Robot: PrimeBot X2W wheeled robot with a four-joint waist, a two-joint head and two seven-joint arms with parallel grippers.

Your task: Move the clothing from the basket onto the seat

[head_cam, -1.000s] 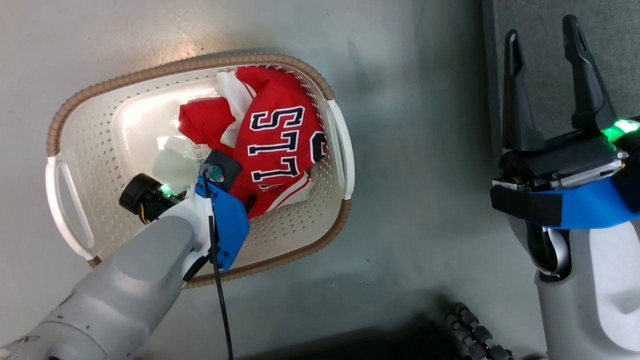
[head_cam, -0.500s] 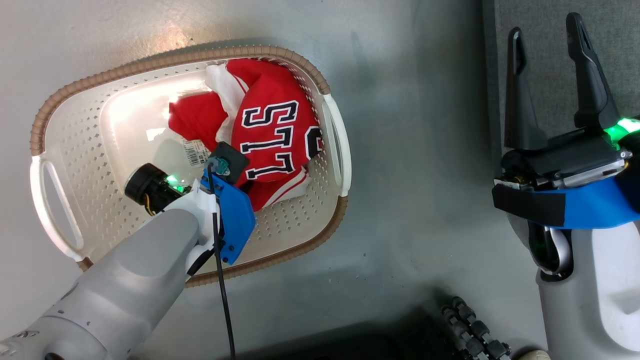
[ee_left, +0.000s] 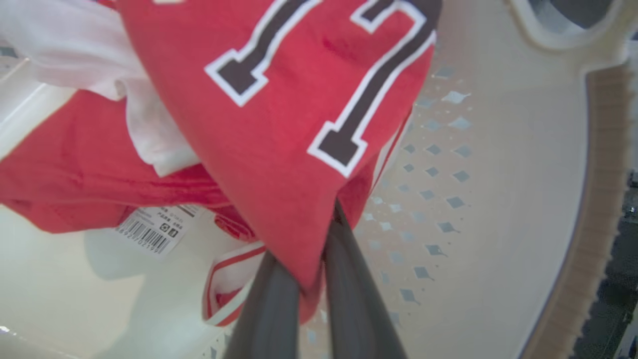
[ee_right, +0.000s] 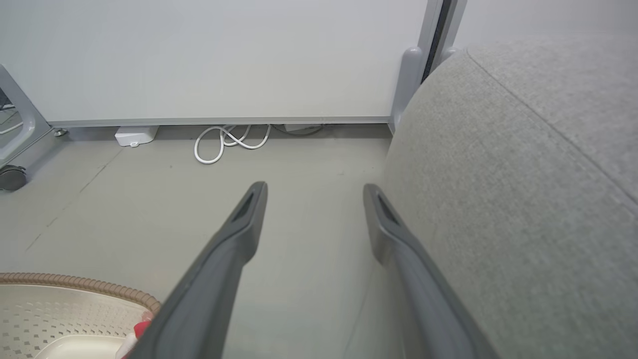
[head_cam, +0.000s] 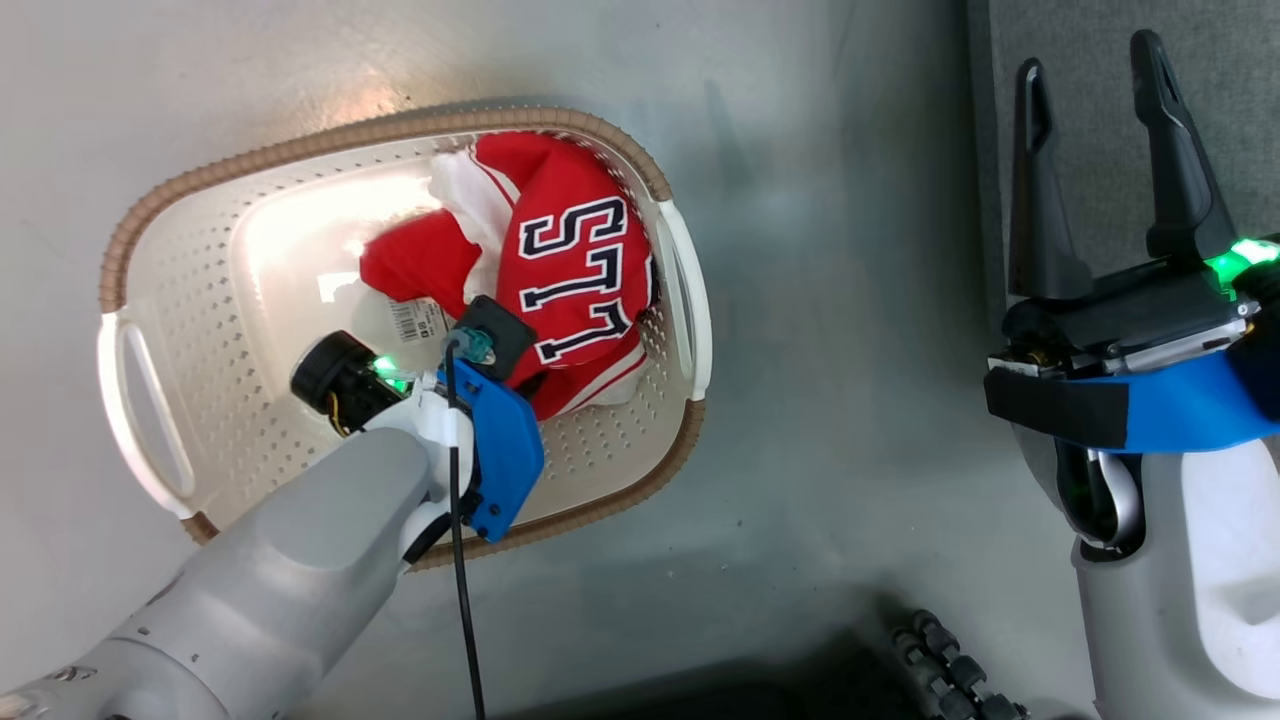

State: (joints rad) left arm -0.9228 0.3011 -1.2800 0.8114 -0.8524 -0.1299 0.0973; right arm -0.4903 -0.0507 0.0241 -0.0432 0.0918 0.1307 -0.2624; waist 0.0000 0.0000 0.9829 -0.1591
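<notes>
Clothing (ee_left: 279,164) between left end effector (ee_left: 306,239) fingers (ee_left: 349,299)

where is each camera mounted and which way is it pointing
head view: on the head, looking down at the basket; left forearm, right gripper show.
left wrist view: along the left gripper, shut on the jersey in the basket.
right wrist view: along its open fingers, towards floor and seat.
shared: all see the basket.

The head view looks straight down on the basket (head_cam: 400,128) from well above, with the seat (head_cam: 1095,150) to its right. The left wrist view sits inside the basket, close against the clothing (ee_left: 279,149). The right wrist view looks low across the floor (ee_right: 124,209), sharing the basket's rim and the seat with the head view.
</notes>
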